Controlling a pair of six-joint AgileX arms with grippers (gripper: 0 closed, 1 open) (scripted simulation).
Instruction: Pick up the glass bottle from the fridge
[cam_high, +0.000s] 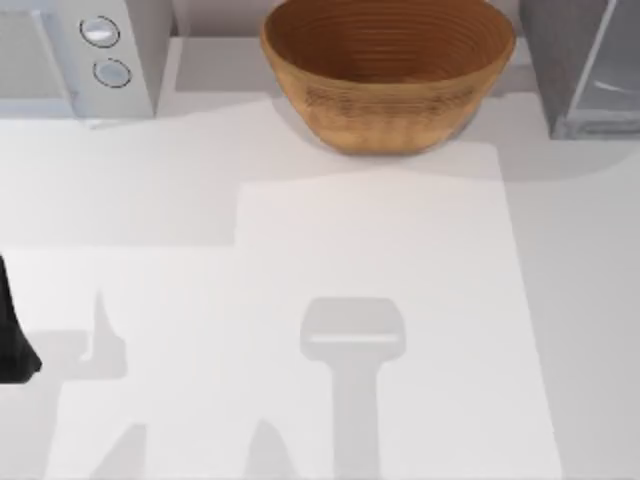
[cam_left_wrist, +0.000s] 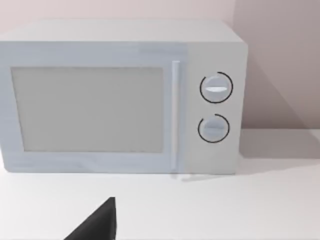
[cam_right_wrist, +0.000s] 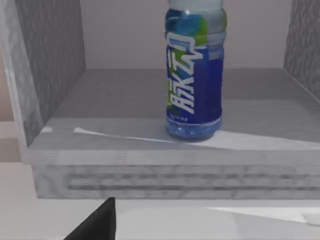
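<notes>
bottle (cam_right_wrist: 194, 75) stands upright on the floor of the open fridge (cam_right_wrist: 165, 150), close behind the front lip and well clear of both side walls; in the right wrist view it wears a blue label with pale lettering, and its cap runs off the edge of the picture. from above, the fridge (cam_high: 580, 70) sits at the table's far right corner, the woven bowl (cam_high: 388, 70) just to its left, the white microwave (cam_high: 90, 55) at the far left.

the right arm faces straight into the fridge, with a dark wedge that is probably one finger (cam_right_wrist: 97, 222) at the near edge (too little of it to judge, so i cannot tell how far that gripper is open, and nothing seems held). the left arm (cam_high: 15, 340) is parked at the table's left edge, looking at the microwave (cam_left_wrist: 120, 95); its grip i cannot tell either.

the risks look plain enough: a low approach would catch the raised front lip, an off-centre one would nudge the tall narrow bottle over, and a wide spread could scrape the walls.
</notes>
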